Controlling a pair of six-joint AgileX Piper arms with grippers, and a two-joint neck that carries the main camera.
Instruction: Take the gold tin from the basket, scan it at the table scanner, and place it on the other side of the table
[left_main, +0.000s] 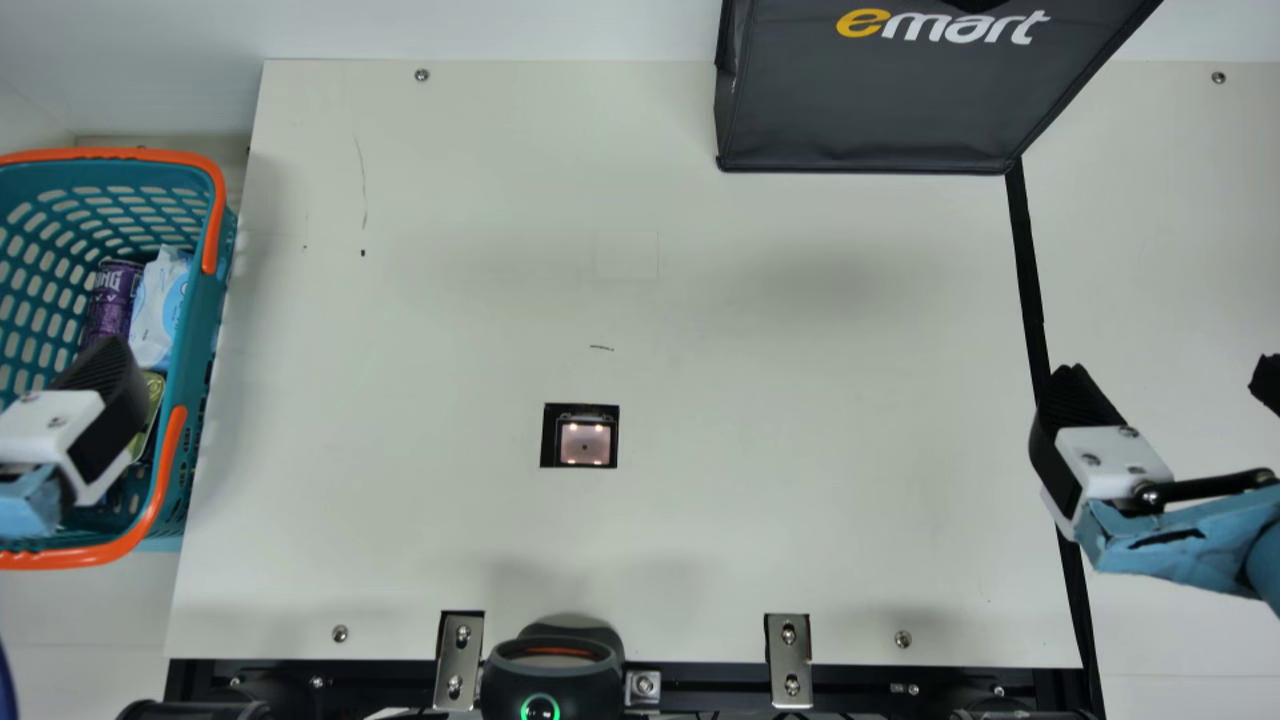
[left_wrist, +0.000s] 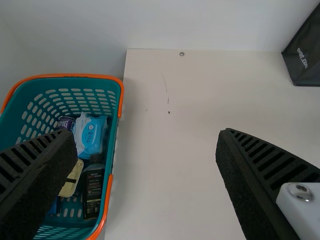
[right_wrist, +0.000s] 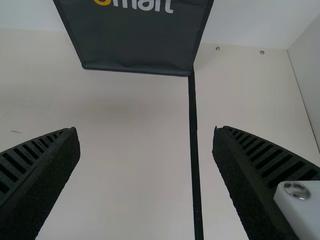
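In the main view, the teal basket (left_main: 206, 300) with orange handles stood at the left side of the cream counter (left_main: 450, 300), and the gold tin (left_main: 155, 388) lay inside it, partly hidden by the left gripper (left_main: 100, 400). A purple drink can (left_main: 112, 298) and a blue-and-white wipes packet (left_main: 160, 305) lay side by side farther back in the basket. The table scanner (left_main: 585, 442) sat in the middle part of the counter, lit from within, and a black device with a green light ring (left_main: 550, 682) stood at the near edge. A dark grey bag (left_main: 870, 100) stood at the far edge, right of centre, with a black strip (left_main: 1030, 270) running from its corner toward the near side. The right gripper (left_main: 1168, 378) hung at the right, its fingers apart. In the left wrist view, the left gripper's fingers stood wide apart; the tin lay in the basket near a dark bottle (left_wrist: 93, 192) with a black label, and the wipes packet lay just beyond the bottle. In the right wrist view, the right gripper's fingers were wide apart too, the black strip showing between them and the bag beyond.
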